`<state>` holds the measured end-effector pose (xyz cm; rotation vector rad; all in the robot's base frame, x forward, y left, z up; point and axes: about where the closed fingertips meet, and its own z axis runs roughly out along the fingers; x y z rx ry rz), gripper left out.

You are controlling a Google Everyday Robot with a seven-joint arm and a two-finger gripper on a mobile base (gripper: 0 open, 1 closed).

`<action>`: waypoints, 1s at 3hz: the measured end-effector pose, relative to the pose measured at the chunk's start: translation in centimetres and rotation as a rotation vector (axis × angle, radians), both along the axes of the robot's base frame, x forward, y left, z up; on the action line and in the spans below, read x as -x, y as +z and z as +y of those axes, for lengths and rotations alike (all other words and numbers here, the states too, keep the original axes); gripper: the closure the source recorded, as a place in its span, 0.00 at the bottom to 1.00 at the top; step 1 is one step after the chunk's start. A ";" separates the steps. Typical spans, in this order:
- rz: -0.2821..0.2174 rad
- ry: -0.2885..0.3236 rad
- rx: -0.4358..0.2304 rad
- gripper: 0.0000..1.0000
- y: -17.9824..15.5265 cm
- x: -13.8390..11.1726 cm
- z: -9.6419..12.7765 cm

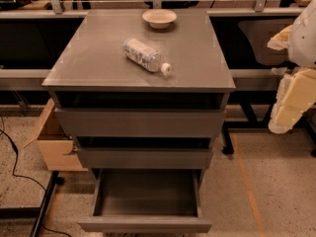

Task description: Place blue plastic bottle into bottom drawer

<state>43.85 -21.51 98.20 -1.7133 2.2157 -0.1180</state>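
Note:
The blue plastic bottle (144, 55) lies on its side on the grey cabinet top (94, 53), its white cap pointing to the front right. The bottom drawer (146, 224) is pulled out wide and its tray looks empty. My gripper (291, 100), cream-coloured, hangs at the right edge of the view, beside the cabinet and above the level of its top. It is well to the right of the bottle and holds nothing that I can see.
A shallow cream bowl (159, 18) stands at the back of the cabinet top. The two upper drawers (140, 122) are slightly ajar. A cardboard box (53, 144) and black cables (12, 164) lie on the floor to the left. A table leg (228, 144) stands to the right.

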 end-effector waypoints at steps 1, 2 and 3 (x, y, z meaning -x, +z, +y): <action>-0.009 0.001 -0.007 0.00 0.1 -0.5 0.4; -0.020 0.000 -0.067 0.00 -0.3 -3.8 2.7; -0.027 -0.007 -0.183 0.00 -1.1 -9.2 7.8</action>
